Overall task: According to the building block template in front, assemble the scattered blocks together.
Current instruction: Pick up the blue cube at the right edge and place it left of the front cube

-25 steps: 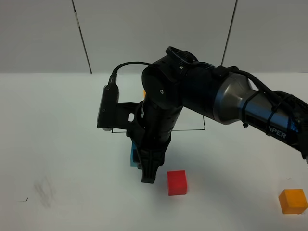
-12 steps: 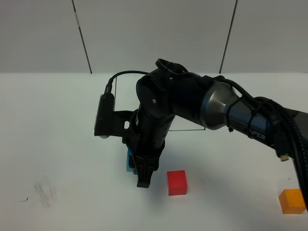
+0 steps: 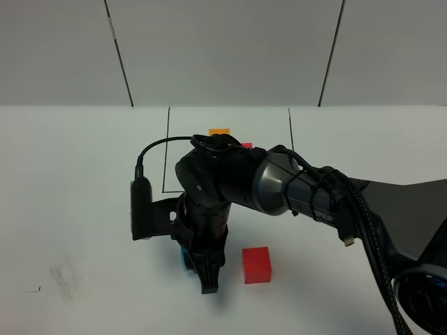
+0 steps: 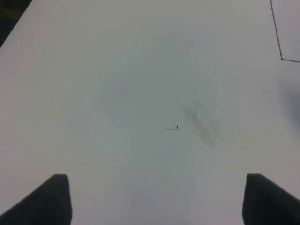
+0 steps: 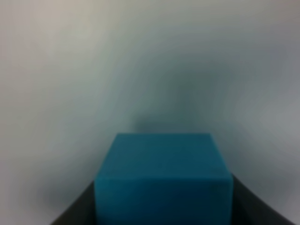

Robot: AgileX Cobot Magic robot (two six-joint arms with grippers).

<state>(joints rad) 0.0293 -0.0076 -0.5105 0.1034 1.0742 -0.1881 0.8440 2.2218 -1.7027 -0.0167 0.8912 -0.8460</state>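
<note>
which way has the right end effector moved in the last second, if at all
Yes: the right end effector, shut on the blue block, moved down toward the table and slightly left, beside the fixed red block.

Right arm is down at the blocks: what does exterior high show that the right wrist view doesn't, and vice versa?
Only exterior high: the red cube lying free on the table, right of the right end effector, and part of the building block template behind the arm, inside its black line. Only right wrist: the blue cube close up, filling the gap between the fingers. Both: the blue cube, a mere sliver in exterior high, and the right end effector shut on it.
</note>
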